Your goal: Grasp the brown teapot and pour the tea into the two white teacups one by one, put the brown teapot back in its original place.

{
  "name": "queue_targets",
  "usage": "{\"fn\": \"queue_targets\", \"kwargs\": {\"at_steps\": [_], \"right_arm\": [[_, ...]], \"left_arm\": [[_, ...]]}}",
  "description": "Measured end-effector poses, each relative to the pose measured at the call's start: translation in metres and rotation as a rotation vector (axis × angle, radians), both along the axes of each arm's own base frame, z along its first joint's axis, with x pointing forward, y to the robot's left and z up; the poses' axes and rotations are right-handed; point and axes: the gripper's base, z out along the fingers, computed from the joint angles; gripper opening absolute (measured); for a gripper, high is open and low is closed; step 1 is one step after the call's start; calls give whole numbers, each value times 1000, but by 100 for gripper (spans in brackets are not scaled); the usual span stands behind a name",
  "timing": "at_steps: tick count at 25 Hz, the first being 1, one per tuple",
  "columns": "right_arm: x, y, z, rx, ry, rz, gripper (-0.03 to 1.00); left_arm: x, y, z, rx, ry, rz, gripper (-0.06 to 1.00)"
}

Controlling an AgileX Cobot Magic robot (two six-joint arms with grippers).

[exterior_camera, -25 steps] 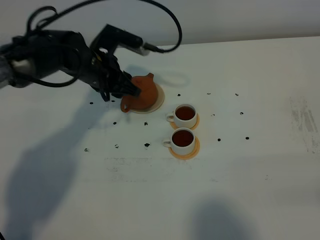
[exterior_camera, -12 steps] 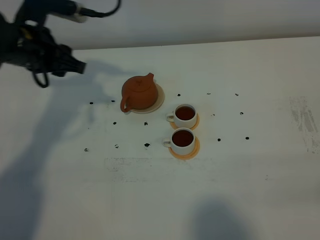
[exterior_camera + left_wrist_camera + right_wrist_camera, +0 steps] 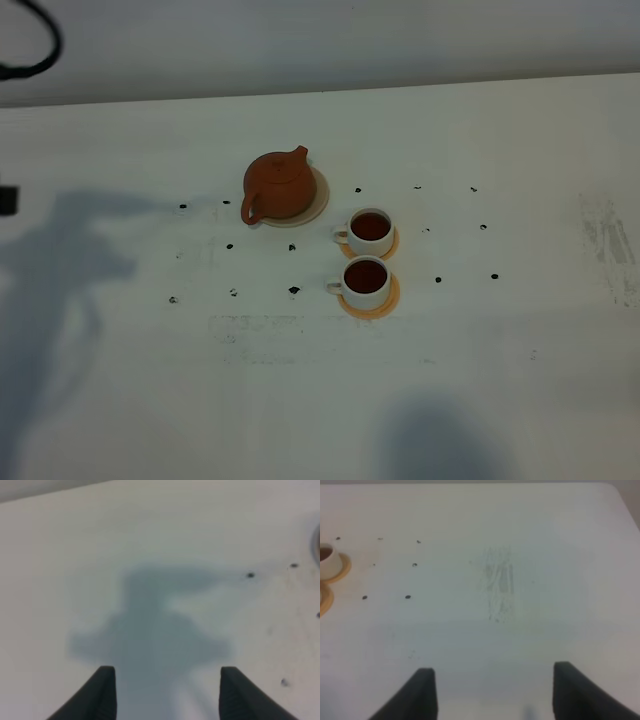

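Reddish-brown teapot (image 3: 279, 185), beige coaster (image 3: 318, 203), white teacups (image 3: 367, 229) of dark tea, orange coasters (image 3: 388, 300), black-speckled white table (image 3: 520, 380)

The white table (image 3: 520, 380) holds a round beige coaster (image 3: 318, 200), two orange coasters (image 3: 391, 298), and small black dots (image 3: 294, 290).

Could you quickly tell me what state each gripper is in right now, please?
Left gripper: open, holding nothing, over bare table.
Right gripper: open, holding nothing, over bare table.
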Motion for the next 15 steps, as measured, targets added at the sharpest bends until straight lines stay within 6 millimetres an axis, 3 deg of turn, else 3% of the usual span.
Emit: {"fn": "queue_targets", "kwargs": {"at_steps": [5,15], "right_arm": [[0,0,0,0,0,0,51],[0,0,0,0,0,0,51]], "left_arm": [[-56,4,-1,-15,54,47,46],[-131,-8,-16,-79,133,28,46]]}}
